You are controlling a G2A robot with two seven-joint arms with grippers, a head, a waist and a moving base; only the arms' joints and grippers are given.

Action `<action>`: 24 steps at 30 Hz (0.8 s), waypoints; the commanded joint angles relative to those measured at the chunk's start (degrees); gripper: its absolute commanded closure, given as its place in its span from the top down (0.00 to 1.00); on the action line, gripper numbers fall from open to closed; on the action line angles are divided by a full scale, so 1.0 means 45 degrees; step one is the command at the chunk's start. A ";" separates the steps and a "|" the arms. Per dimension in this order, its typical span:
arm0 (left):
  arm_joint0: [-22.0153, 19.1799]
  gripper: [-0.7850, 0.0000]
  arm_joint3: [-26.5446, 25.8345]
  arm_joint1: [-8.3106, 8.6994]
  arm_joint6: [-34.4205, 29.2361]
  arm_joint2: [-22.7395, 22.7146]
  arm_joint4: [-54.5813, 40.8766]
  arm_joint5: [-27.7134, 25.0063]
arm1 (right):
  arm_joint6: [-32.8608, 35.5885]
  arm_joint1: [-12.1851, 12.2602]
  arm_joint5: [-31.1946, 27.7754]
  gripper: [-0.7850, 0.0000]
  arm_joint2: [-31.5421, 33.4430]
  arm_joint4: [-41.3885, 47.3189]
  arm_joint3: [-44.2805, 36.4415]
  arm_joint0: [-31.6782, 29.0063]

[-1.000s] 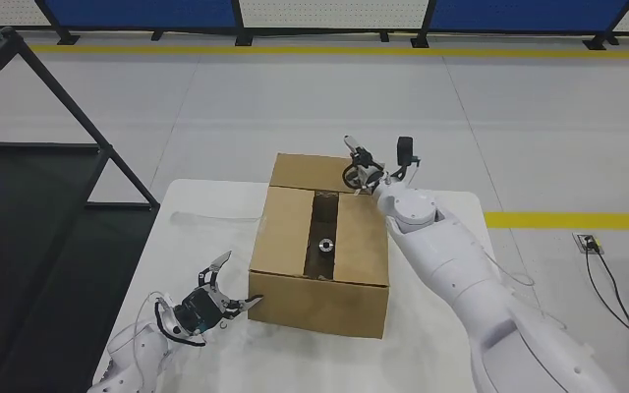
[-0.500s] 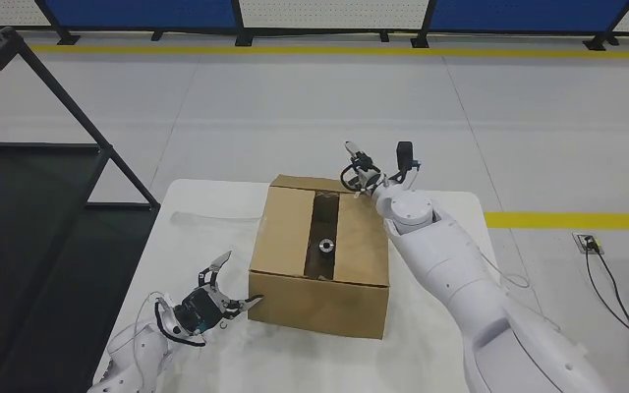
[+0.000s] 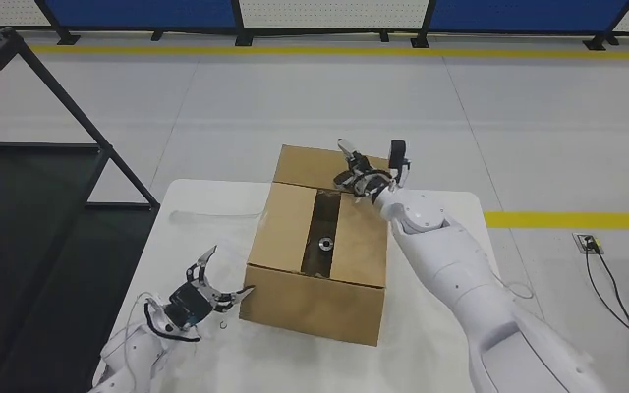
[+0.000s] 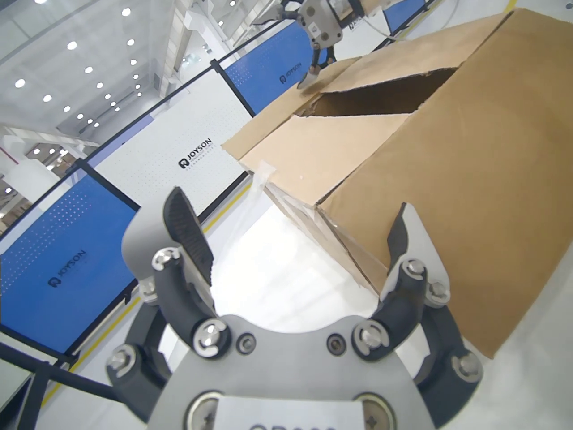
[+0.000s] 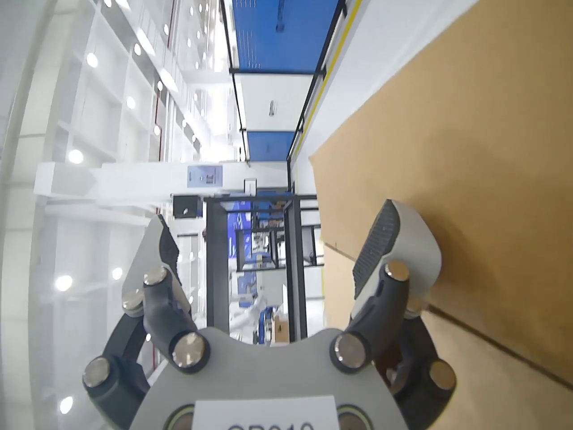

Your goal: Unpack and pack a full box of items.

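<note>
Sitting on table: we are seeing the box, top slightly open.
Left gripper: fingers are gaping wide, empty, near the box's corner.
Right gripper: fingers are gaping, empty, one touching the far flap.

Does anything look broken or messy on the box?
Yes. The cardboard box sits crooked on the table, its top flaps gape apart, and loose clear tape sticks off one corner.
</note>
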 commanded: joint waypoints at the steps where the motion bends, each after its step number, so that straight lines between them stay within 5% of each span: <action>1: 0.0107 1.00 -0.0103 0.0023 0.0364 -0.0141 -0.0487 -0.0192 | 0.1210 0.0132 -0.0057 1.00 0.0173 0.0078 -0.0061 -0.0089; 7: 0.0181 1.00 -0.0014 0.0086 0.0016 -0.0599 -0.1399 -0.0258 | 0.3104 0.0456 0.0536 1.00 0.0494 -0.0133 -0.0575 -0.0282; 15: -0.0752 1.00 0.0843 -0.0211 -0.4032 0.0044 -0.1702 0.2270 | 0.4548 0.0809 0.1930 1.00 0.0636 -0.0943 -0.1125 -0.0555; 24: -0.1643 1.00 0.1584 -0.0383 -0.3930 0.1163 -0.1456 0.1752 | 0.4441 0.0813 0.1937 1.00 0.0646 -0.0952 -0.1139 -0.0596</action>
